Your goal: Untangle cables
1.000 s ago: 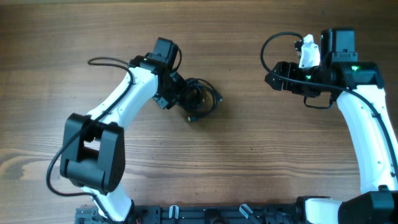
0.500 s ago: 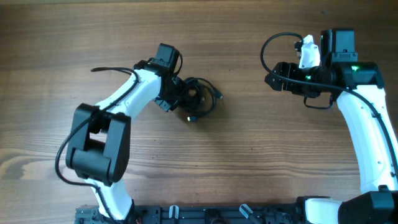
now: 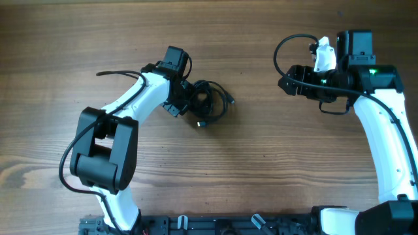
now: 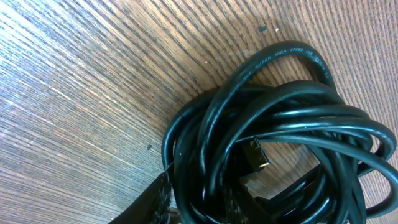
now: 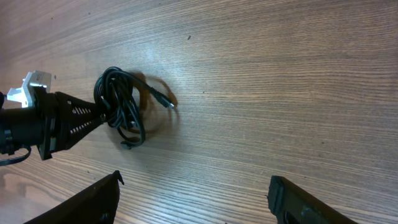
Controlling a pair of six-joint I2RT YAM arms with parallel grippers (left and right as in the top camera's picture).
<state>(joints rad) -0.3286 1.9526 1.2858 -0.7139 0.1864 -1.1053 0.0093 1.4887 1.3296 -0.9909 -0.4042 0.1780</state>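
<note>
The cables (image 3: pixel 209 104) lie as one small black coiled bundle on the wooden table, near the centre. My left gripper (image 3: pixel 194 104) reaches into the bundle's left side. In the left wrist view the cables (image 4: pixel 280 143) fill the lower right of the frame, and my left gripper (image 4: pixel 196 200) has its fingers (image 4: pixel 152 202) pressed on either side of a few strands. A small plug end (image 4: pixel 260 154) shows inside the coil. My right gripper (image 3: pixel 285 83) hovers far to the right, open and empty. In the right wrist view my right gripper (image 5: pixel 196 190) looks over bare wood toward the cables (image 5: pixel 124 106).
A black rail (image 3: pixel 215 225) runs along the table's front edge between the two arm bases. The right arm's own wire (image 3: pixel 285 47) loops above its wrist. Bare wood lies between the bundle and the right gripper.
The left arm's lower links swung a little to the right and its fingers narrowed around the bundle's strands. The bundle and the right arm stayed where they were.
</note>
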